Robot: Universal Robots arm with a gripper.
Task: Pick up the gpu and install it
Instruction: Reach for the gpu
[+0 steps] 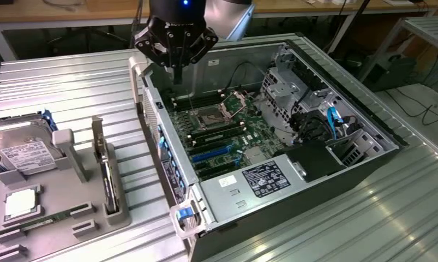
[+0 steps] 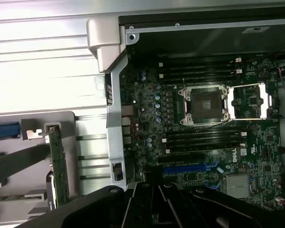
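Note:
The gpu point(image 1: 107, 177) stands on edge in a slot of the grey holder point(image 1: 66, 202) on the exterior view's left, its metal bracket at the far end. In the wrist view the gpu point(image 2: 59, 168) is a thin, edge-on card beside the case wall. My gripper point(image 1: 177, 73) hangs above the far left corner of the open computer case point(image 1: 364, 123), well apart from the card. Its fingers are shut together with nothing between them. The motherboard point(image 2: 204, 137) lies bare below, with a blue expansion slot point(image 2: 187, 168).
The holder also carries a silver hard drive point(image 1: 26, 155), a processor point(image 1: 18, 203) and a green memory stick point(image 1: 40, 222). The case's metal side wall point(image 2: 115, 118) stands between holder and motherboard. Drive cages and cables point(image 1: 328, 123) crowd the case's right side.

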